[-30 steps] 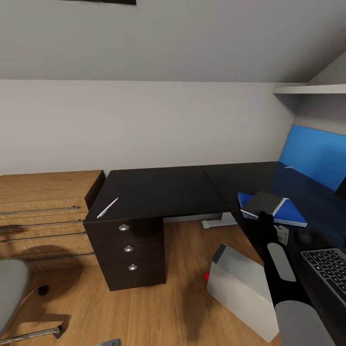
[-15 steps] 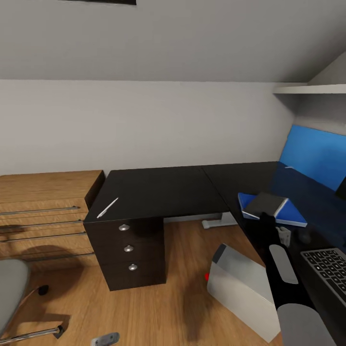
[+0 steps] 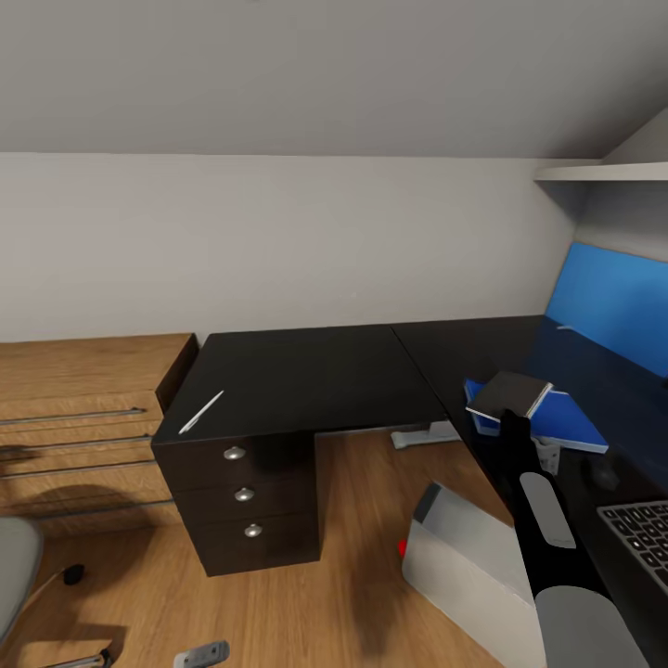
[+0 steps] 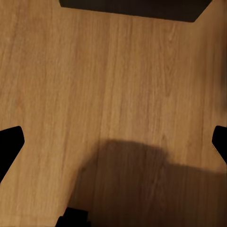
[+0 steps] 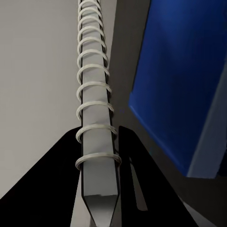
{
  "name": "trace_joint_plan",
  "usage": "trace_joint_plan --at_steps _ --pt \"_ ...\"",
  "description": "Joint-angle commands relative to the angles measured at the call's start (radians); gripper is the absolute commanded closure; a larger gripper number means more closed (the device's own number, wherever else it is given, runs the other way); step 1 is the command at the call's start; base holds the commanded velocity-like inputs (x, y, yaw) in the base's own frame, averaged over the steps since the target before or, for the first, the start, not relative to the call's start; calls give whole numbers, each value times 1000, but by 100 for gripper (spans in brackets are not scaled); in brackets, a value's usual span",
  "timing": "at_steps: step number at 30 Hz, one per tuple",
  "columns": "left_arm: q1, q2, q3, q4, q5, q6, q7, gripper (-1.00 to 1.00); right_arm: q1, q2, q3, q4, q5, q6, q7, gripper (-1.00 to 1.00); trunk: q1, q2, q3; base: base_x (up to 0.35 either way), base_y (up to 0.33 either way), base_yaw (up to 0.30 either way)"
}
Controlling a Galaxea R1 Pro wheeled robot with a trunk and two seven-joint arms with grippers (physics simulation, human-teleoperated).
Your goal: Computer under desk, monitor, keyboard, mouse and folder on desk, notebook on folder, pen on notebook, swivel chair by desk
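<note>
Gripping notebook (image 3: 508, 393) over folder (image 3: 557, 419)

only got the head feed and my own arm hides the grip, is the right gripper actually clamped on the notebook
observer: yes, in the right wrist view the right gripper is shut on the notebook, one finger on each side of its spiral spine.
operator: ok and the left gripper, open or shut
observer: open. the left wrist view shows the left gripper with its fingers spread wide over the wooden floor, nothing between them.
</note>
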Motion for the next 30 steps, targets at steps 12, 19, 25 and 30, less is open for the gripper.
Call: trace_joint_plan --at_steps 12,19,25,30 --pt "0 0 2 1 9 5 4 -100 0 1 2 -2 -10 -5 -3 100 0 0 -1 133 0 0" --pt "0 -1 2 4 9 5 5 -100 0 1 0 -3 -10 -7 -3 100 0 0 -1 50 0 -9" --pt "0 -1 2 4 9 6 5 -100 0 1 0 -2 -10 -7 -3 100 0 0 -1 6 0 -180" --pt "0 0 2 4 9 6 5 -100 0 0 0 -2 -10 -8 -3 100 0 0 -1 1 0 -248"
